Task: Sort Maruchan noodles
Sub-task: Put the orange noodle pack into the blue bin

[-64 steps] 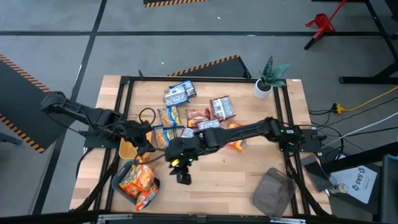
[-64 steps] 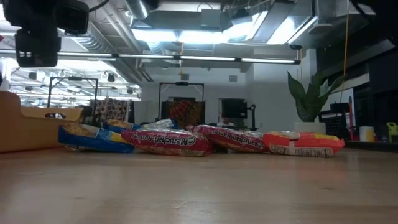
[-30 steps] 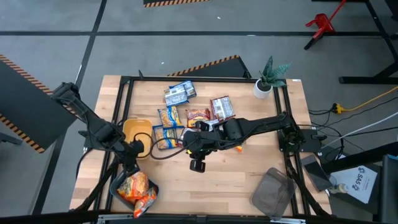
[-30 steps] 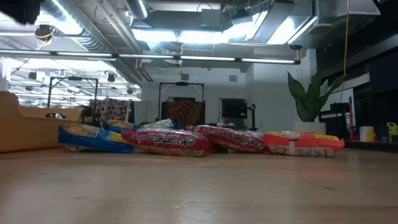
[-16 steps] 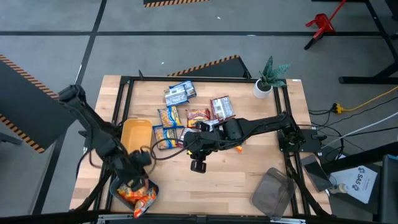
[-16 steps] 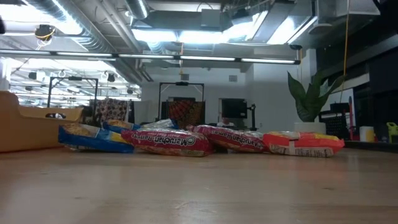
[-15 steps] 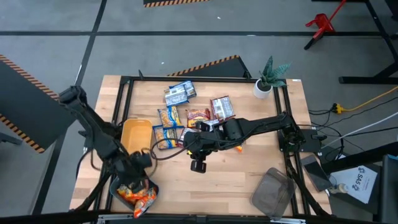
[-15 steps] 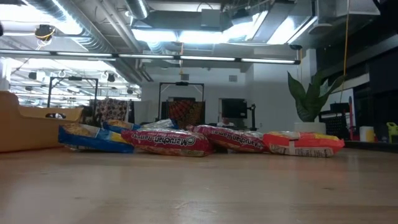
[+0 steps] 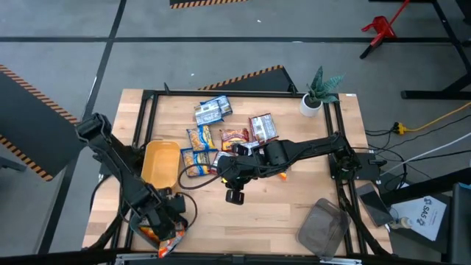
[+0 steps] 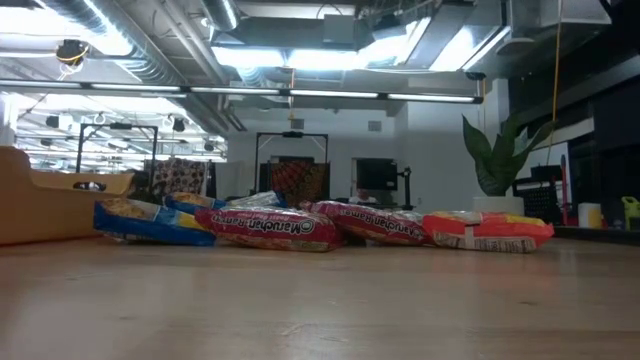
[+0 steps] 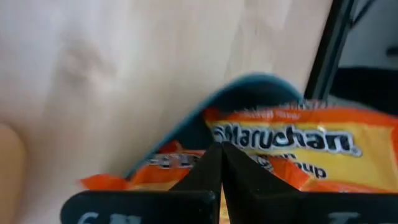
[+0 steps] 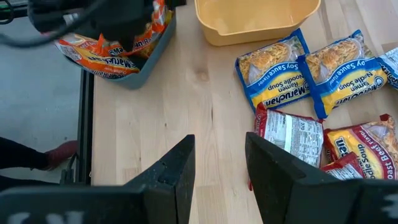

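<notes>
Orange crinkly Maruchan pkts (image 11: 292,149) in teal tray (image 11: 249,99), yellow labels.

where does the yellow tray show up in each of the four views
High view: the yellow tray lies left of centre, beside the blue noodle packets.
Low view: its tan wall stands at the far left edge.
Left wrist view: only a pale corner at the edge, too blurred to be sure.
Right wrist view: upper middle.
Shared landmark: the blue noodle packets next to it, except in the left wrist view.
</notes>
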Controlling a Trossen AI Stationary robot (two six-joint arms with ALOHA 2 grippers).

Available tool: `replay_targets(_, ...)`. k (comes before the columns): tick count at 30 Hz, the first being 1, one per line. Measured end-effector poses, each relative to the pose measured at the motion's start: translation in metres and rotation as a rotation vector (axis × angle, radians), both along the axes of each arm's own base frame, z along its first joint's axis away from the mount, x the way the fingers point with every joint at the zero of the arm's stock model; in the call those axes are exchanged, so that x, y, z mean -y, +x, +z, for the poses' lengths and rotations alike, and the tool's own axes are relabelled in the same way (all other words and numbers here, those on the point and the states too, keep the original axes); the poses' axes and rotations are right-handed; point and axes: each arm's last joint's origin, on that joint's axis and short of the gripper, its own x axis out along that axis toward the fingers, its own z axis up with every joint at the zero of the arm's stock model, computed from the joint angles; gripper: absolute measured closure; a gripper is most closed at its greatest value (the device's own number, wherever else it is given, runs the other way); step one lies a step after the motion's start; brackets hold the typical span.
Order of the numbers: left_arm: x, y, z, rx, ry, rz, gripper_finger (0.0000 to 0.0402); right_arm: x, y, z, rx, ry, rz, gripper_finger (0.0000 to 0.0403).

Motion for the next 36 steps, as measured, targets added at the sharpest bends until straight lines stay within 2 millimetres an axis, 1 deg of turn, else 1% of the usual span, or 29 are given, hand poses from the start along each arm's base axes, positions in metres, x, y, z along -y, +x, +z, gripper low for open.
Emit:
replay_targets(4, 0.007, 0.000, -0.012, -0.064, 0.001, -0.062, 0.0401, 0.000, 0.000, 0.000, 0.000, 0.000, 0.000, 0.0276)
replay_targets(8, 0.007, -0.004, -0.021, -0.210, -0.002, -0.102, 0.0401, 0.000, 0.000, 0.000, 0.000, 0.000, 0.000, 0.0276)
replay_targets(13, 0.010, -0.016, -0.020, -0.344, -0.053, -0.081, 0.0401, 0.000, 0.000, 0.000, 0.000, 0.000, 0.001, 0.0276)
replay_targets(16, 0.015, -0.021, -0.018, -0.404, -0.104, -0.114, 0.0401, 0.000, 0.000, 0.000, 0.000, -0.002, 0.003, 0.0276)
replay_targets(18, 0.021, -0.024, -0.013, -0.423, -0.144, -0.146, 0.0401, 0.000, 0.000, 0.000, -0.001, -0.003, 0.004, 0.0276)
replay_targets(21, 0.028, -0.024, 0.000, -0.397, -0.160, -0.165, 0.0401, 0.000, 0.000, 0.000, -0.001, -0.004, 0.005, 0.0276)
replay_targets(25, 0.038, -0.017, 0.022, -0.260, -0.167, -0.182, 0.0401, 0.000, 0.000, 0.000, -0.001, -0.006, 0.003, 0.0276)
replay_targets(28, 0.039, -0.013, 0.030, -0.159, -0.116, -0.172, 0.0401, 0.002, -0.001, -0.001, -0.010, -0.026, -0.016, 0.0276)
replay_targets(30, 0.037, -0.013, 0.033, -0.135, -0.066, -0.176, 0.0401, 0.006, -0.006, -0.005, -0.062, -0.093, -0.091, 0.0276)
replay_targets(33, 0.030, -0.015, 0.037, -0.112, 0.044, -0.182, 0.0401, 0.023, -0.021, -0.015, -0.210, -0.242, -0.315, 0.0276)
replay_targets(36, 0.019, -0.020, 0.049, -0.043, 0.122, -0.172, 0.0401, 0.041, -0.027, -0.030, -0.338, -0.278, -0.442, 0.0268)
